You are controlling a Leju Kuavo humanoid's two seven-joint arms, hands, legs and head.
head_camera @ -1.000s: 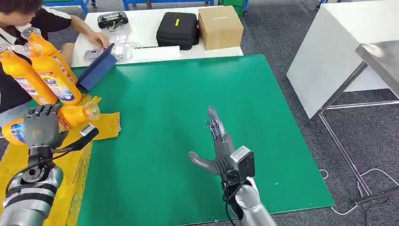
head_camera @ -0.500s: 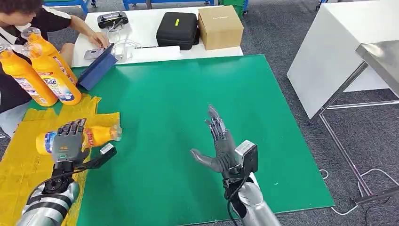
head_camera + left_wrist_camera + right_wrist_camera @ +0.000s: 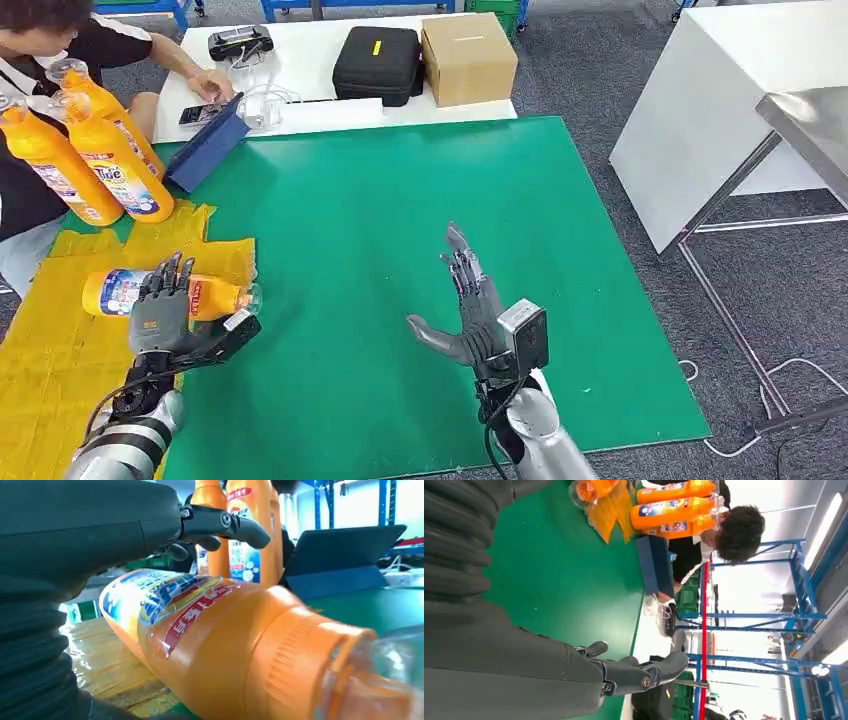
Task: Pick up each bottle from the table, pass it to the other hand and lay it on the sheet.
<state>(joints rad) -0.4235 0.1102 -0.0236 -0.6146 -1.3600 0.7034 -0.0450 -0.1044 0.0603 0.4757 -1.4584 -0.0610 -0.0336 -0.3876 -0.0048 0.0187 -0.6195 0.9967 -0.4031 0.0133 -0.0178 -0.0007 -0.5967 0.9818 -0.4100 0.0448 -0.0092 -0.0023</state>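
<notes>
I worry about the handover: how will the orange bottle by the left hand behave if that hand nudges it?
The orange bottle lies sideways by the open left hand; being round, it would probably roll. Its glossy label looks slippery. The right hand waits open over the green mat, and the bottle already rests on the yellow sheet.

Orange bottle [image 3: 140, 292] sideways on yellow sheet [image 3: 60, 370]

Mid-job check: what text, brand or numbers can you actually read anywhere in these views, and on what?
"Tide": label of an upright orange bottle at the table's far left.
Orange bottle on the yellow sheet, by the left hand: red and blue label print, too blurred to read.
Cardboard box and black case: no legible text.
</notes>
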